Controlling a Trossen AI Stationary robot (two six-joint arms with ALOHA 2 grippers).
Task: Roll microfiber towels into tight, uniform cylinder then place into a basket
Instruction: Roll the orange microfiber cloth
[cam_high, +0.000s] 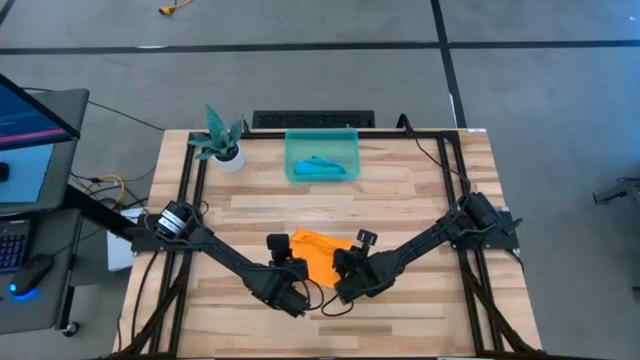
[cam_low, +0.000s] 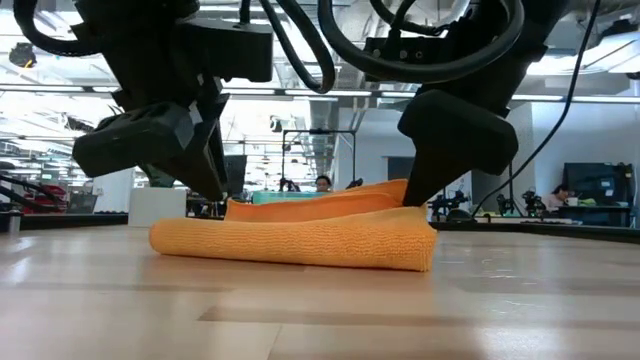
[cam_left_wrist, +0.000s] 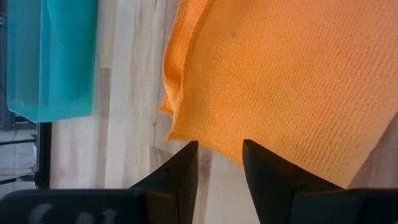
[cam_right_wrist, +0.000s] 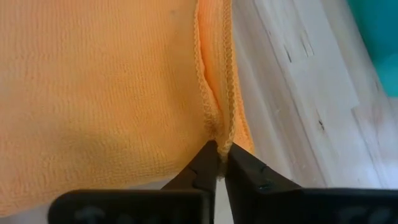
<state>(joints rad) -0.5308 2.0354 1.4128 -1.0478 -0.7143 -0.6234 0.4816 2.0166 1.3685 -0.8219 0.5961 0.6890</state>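
The orange towel (cam_high: 318, 255) lies folded on the table in several layers, with a thicker fold along its near side (cam_low: 300, 243). My left gripper (cam_left_wrist: 221, 155) stands open at the towel's left edge, nothing between its fingers. My right gripper (cam_right_wrist: 219, 157) is shut on the towel's right edge. A teal towel (cam_high: 320, 166) lies rolled inside the teal basket (cam_high: 296, 172) at the far middle of the table. My left gripper's tips stand just short of the towel's left edge; I cannot tell whether they touch it. My right gripper pinches the towel's hemmed edge (cam_right_wrist: 216, 127), two hems lying side by side, at its fingertips. The fingers slant down from the near right. The towel rests on the table and puckers at the tips.
A white pot with a teal plant (cam_high: 226, 148) stands at the far left, beside the basket. Bare wood lies between the towel and the basket (cam_high: 330, 205) and along the near edge (cam_high: 400, 320). Black rails run down both sides of the table.
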